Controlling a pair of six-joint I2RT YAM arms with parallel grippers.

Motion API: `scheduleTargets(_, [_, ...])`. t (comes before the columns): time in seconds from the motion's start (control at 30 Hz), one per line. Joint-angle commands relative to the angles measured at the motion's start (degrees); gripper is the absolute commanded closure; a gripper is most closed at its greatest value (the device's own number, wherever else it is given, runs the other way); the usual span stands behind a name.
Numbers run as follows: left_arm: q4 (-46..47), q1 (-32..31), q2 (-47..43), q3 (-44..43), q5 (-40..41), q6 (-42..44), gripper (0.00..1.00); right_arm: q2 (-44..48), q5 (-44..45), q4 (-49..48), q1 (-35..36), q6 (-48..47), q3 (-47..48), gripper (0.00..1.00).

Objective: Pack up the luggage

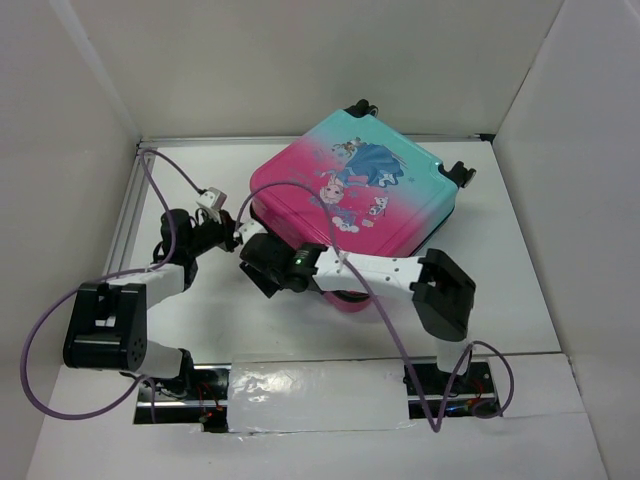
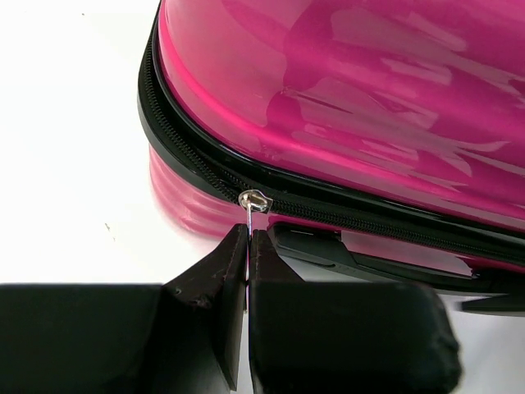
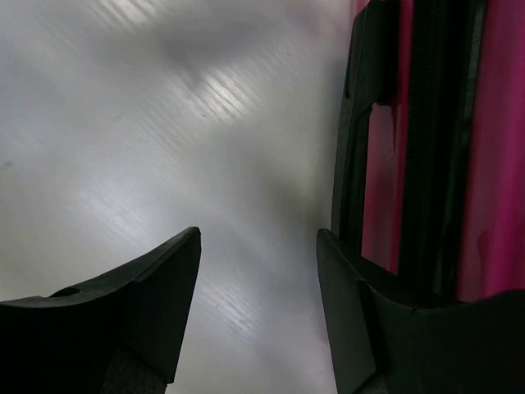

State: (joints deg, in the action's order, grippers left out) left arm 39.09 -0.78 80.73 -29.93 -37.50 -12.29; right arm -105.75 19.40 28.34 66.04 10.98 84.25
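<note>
While overhead the closed suitcase is lying flat on the table, we are seeing only at the left wrist the left gripper pinching its zipper pull; the right gripper is gaping empty.

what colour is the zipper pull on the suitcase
Silver zipper pull, best seen in the left wrist view.
</note>
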Motion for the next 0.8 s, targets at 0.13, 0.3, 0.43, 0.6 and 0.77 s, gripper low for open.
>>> scheduleTargets(0.13, [6.00, 2.71, 0.48, -0.30, 1.72, 0.61, 1.00, -3.93, 5.21, -5.21, -2.05, -1.31, 3.12, 0.38])
scheduleTargets(0.3, [6.00, 3.24, 1.18, -0.83, 1.11, 0.61, 1.00, -6.13, 10.30, -5.40, -2.58, -2.45, 4.78, 0.39])
scheduleTargets(0.43, [6.00, 3.76, 1.71, -0.83, 0.05, 0.61, 1.00, -7.71, 11.45, -4.61, -2.58, -3.07, 5.58, 0.39])
scheduleTargets(0.6, [6.00, 4.29, 2.24, -1.36, -0.47, 0.61, 1.00, -8.50, 12.77, -5.13, -3.11, -3.60, 5.58, 0.39])
scheduleTargets(0.77, [6.00, 4.81, 3.29, -1.88, -1.00, 0.61, 1.00, -10.78, 10.22, -6.97, -4.17, -3.60, 3.04, 0.43])
